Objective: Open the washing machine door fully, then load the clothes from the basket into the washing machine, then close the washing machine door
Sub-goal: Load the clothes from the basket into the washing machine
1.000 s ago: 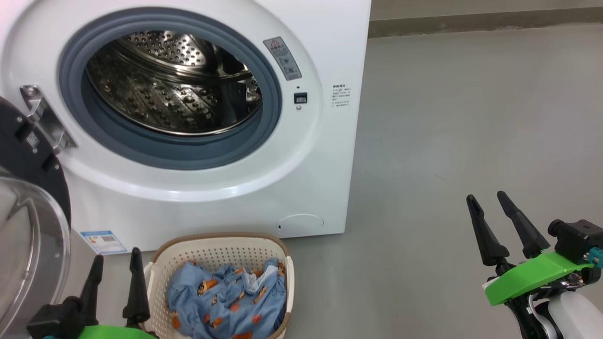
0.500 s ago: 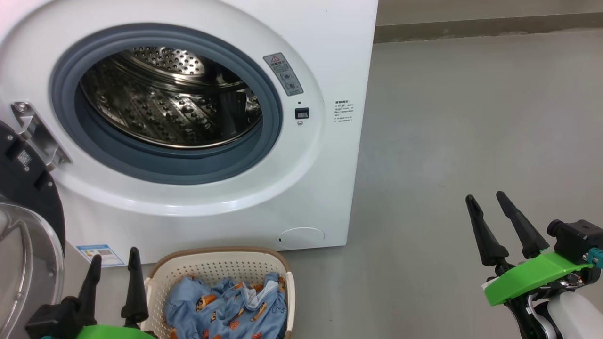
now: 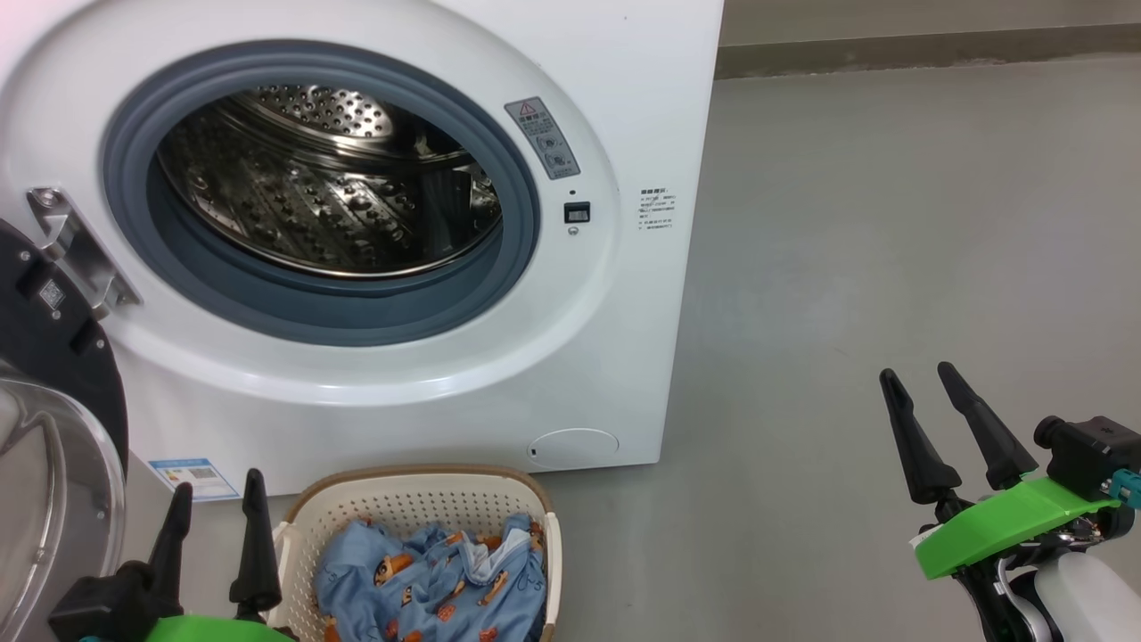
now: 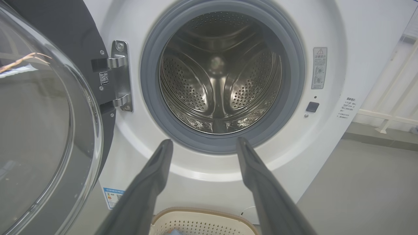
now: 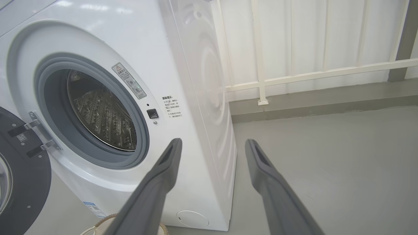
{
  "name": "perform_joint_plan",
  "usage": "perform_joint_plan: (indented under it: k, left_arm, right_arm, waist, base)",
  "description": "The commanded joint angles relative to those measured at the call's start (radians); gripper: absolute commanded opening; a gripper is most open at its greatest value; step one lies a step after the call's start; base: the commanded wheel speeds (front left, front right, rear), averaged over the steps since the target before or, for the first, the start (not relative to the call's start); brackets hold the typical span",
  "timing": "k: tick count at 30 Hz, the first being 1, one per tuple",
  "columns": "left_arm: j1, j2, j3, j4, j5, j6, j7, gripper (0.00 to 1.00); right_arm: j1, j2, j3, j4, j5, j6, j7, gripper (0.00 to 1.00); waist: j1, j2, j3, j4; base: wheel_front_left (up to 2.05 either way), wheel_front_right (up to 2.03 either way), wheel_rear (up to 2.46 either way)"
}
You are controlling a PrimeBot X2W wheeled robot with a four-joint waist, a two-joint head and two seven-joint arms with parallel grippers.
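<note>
The washing machine door hangs wide open left of the washing machine; the basket, just before it, holds the clothes. The left gripper and right gripper are spread, empty. Only the robot has shifted: loading not yet begun.

Lots cropped off here
The washing machine door runs off the left edge, the basket and clothes get chopped at the bottom, and the warning sticker print's too tiny to read.
</note>
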Motion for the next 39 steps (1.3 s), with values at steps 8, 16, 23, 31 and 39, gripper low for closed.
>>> perform_joint_plan:
  k: [8, 16, 23, 31, 39]
  left_arm:
    - [-0.044, 0.019, 0.040, -0.023, 0.016, 0.003, -0.014, 1.00]
    - [-0.050, 0.023, 0.034, -0.023, 0.020, 0.002, -0.014, 1.00]
    - [-0.073, 0.021, 0.023, -0.017, 0.019, 0.002, -0.006, 1.00]
    - [-0.114, 0.007, 0.013, 0.008, 0.000, -0.010, 0.003, 1.00]
    - [-0.192, -0.008, -0.005, 0.087, -0.012, -0.031, 0.013, 1.00]
  right_arm:
    - [-0.021, -0.019, 0.017, -0.027, 0.002, 0.006, -0.009, 1.00]
    - [-0.028, -0.024, 0.017, -0.032, 0.002, 0.006, -0.009, 1.00]
    - [-0.041, -0.030, 0.018, -0.036, 0.002, 0.006, -0.009, 1.00]
    - [-0.057, -0.043, 0.011, -0.048, 0.003, 0.006, -0.009, 1.00]
    - [-0.096, -0.054, -0.005, -0.074, -0.001, 0.006, -0.009, 1.00]
  waist:
    - [0.0000, 0.0000, 0.007, 0.000]
    - [0.0000, 0.0000, 0.026, -0.001]
    - [0.0000, 0.0000, 0.075, -0.006]
    - [0.0000, 0.0000, 0.160, -0.017]
    - [0.0000, 0.0000, 0.280, -0.035]
  base:
    - [0.00, 0.00, 0.00]
    - [0.00, 0.00, 0.00]
    - [0.00, 0.00, 0.00]
    - [0.00, 0.00, 0.00]
    - [0.00, 0.00, 0.00]
